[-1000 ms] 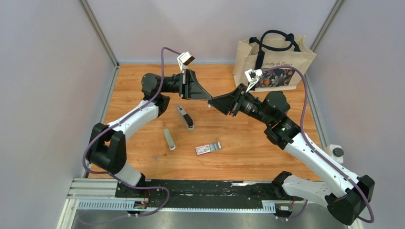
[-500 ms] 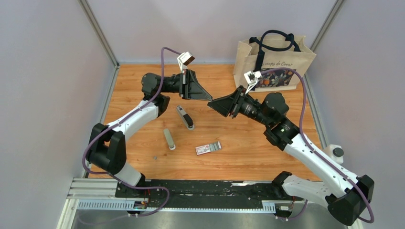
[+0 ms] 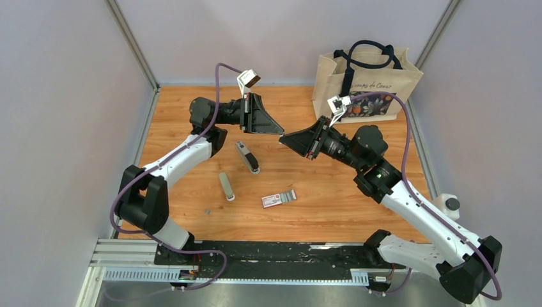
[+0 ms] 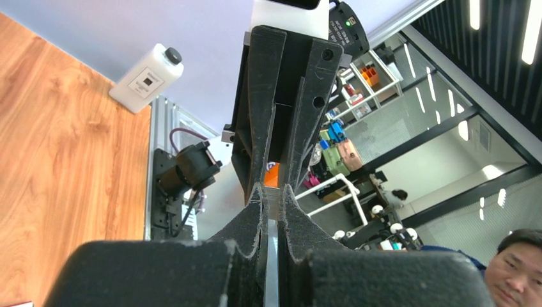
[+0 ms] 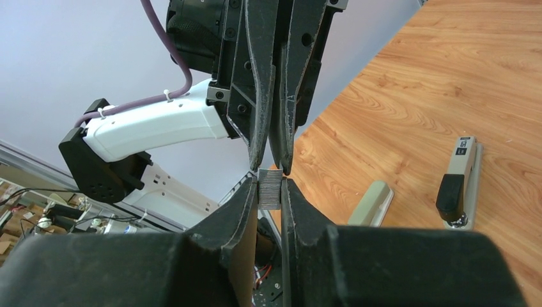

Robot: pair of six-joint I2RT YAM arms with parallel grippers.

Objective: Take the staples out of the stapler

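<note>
Above the tabletop (image 3: pixel 332 198), the left gripper (image 3: pixel 281 131) and right gripper (image 3: pixel 283 137) meet tip to tip, probably for a handover. The stapler (image 3: pixel 247 157) lies set aside below. The left jaws clamp the staples (image 5: pixel 270 187). The right jaws flank them closely, but I cannot tell whether they grip.

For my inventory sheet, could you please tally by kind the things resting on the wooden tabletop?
stapler: 1
light-grey bar: 1
red-and-white box: 1
tiny dark bit: 1
tote bag: 1
white bottle: 1
Total: 6
</note>
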